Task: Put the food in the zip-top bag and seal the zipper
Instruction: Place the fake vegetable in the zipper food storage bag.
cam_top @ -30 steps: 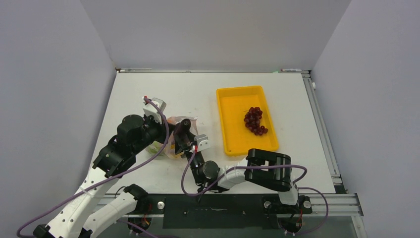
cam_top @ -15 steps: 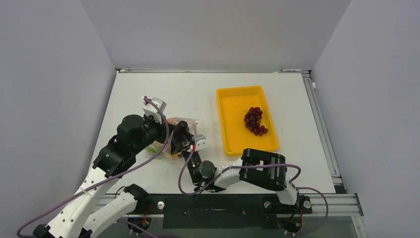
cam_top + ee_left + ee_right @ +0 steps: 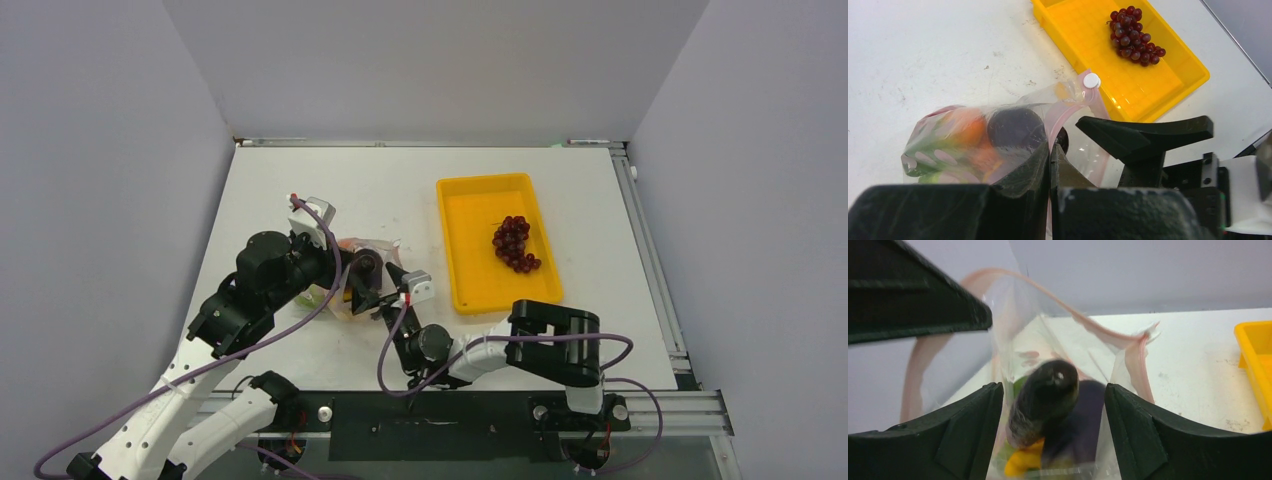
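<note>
From the top, both arms bend low over the white desk (image 3: pixel 300 180). The left gripper (image 3: pixel 336 279) and right gripper (image 3: pixel 372 281) meet at the clear dotted zip-top bag (image 3: pixel 370 247). Purple-red grapes (image 3: pixel 514 245) lie apart in the rigid yellow tray (image 3: pixel 470 200).

In the left wrist view, the left gripper (image 3: pixel 1049 152) is clamped tight on the bag's film beside the pink zipper strip (image 3: pixel 1062 114).

In the right wrist view, the right gripper (image 3: pixel 1053 390) is spread wide at the bag's open mouth. A dark purple eggplant (image 3: pixel 1044 397) sits inside, ungripped.
</note>
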Robot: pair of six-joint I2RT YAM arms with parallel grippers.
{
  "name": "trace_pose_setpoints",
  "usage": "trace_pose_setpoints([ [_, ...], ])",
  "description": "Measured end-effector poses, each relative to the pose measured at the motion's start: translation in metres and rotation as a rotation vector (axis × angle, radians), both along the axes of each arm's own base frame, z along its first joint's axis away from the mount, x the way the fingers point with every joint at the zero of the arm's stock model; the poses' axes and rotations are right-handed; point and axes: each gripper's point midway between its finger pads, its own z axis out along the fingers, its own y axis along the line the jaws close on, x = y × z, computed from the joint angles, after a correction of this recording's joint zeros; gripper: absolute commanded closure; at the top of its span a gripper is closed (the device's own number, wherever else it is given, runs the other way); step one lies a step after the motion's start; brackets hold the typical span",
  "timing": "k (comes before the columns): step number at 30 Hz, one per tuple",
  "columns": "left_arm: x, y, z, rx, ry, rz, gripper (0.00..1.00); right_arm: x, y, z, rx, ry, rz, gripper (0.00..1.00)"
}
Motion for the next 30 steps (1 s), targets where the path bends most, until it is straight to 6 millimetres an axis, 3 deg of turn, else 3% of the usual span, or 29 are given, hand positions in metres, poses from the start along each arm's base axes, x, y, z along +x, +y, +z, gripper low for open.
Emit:
trace_pose_setpoints([
  [6,0.000,0.000,0.000,0.000,0.000,0.000,1.00,-0.005,-0.009,0.043,0.049,-0.006,0.030,0.21],
  [10,0.002,0.003,0.001,0.003,-0.008,0.018,1.00,-0.004,-0.007,0.055,0.002,0.026,0.043,0.21],
  [14,0.004,0.004,0.001,0.007,-0.011,0.029,1.00,-0.003,-0.004,0.054,-0.090,0.070,0.061,0.23],
  [17,0.003,0.004,0.001,0.006,-0.008,0.025,1.00,-0.001,-0.003,0.052,-0.140,0.106,0.092,0.30],
  [30,0.003,0.004,0.001,0.006,-0.008,0.024,1.00,0.016,-0.013,0.048,-0.174,0.313,0.232,0.43],
])
